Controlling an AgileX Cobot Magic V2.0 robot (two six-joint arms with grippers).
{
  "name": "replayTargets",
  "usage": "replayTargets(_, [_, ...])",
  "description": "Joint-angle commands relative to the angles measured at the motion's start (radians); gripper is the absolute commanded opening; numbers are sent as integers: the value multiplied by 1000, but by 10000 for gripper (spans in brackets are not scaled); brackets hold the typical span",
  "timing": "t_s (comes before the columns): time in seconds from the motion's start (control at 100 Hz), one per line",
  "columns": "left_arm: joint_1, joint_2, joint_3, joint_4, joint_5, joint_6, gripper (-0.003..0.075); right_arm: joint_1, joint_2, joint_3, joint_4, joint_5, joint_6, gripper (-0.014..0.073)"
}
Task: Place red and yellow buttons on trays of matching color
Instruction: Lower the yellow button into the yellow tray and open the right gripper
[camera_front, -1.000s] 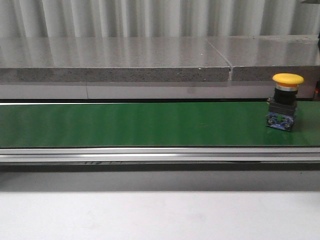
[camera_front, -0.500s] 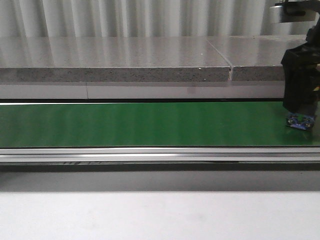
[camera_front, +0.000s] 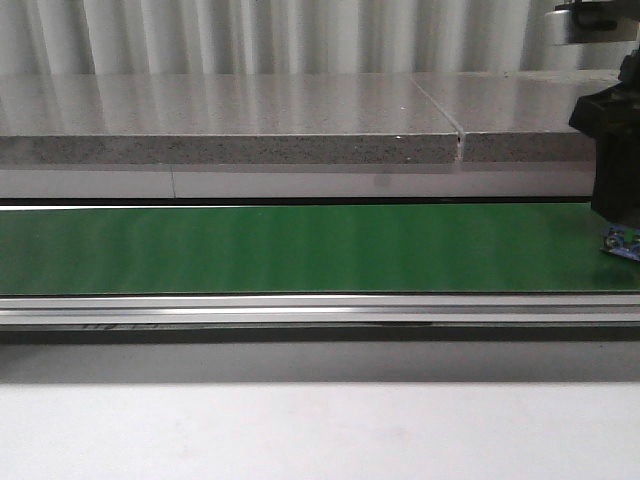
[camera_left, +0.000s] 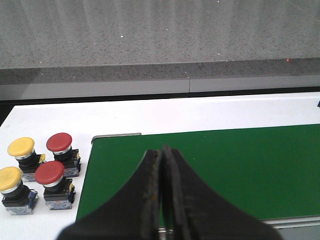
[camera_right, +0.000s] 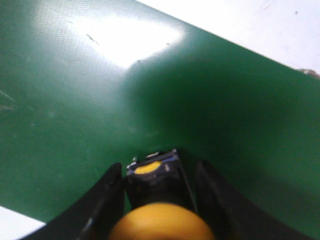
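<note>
A yellow button (camera_right: 161, 222) with a black body stands on the green belt (camera_right: 75, 85) between the fingers of my right gripper (camera_right: 160, 169). The jaws straddle its body, and a thin strip of belt still shows at one side. In the front view the right gripper (camera_front: 615, 165) hides the button except its blue base (camera_front: 621, 243) at the far right. My left gripper (camera_left: 163, 152) is shut and empty above the belt's end (camera_left: 240, 165). Beside that end two red buttons (camera_left: 59, 143) (camera_left: 49, 172) and two yellow buttons (camera_left: 20, 147) (camera_left: 10, 178) stand on the white table. The trays are out of view.
A grey stone ledge (camera_front: 230, 120) runs behind the belt, with a corrugated wall above it. A metal rail (camera_front: 300, 310) borders the belt's near side, and the white table (camera_front: 300, 430) lies in front.
The right gripper came down over the yellow button at the belt's right end. Gripper and button have both shifted further right.
</note>
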Motion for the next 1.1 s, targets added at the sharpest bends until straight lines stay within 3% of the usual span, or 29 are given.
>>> replayTargets(0.0, [1,3,-29,-8,-72,-7,-20,-25,-83,-25,7,11,8,70])
replayTargets(0.25, [1,3,-29,-8,-72,-7,-20,-170,-190,-16,7,77,37,70])
replayTargets(0.5, [1,3,-29,-8,-72,-7,-20,-485,-282,93,7,96,54,70])
replayTargets(0.65, [1,3,-29,-8,-72,-7,-20,-639,-313,148,7,-17,115,69])
replayTargets(1.09, [1,3,-29,-8,-72,-7,-20,-828,-271,149,7,-247,182,69])
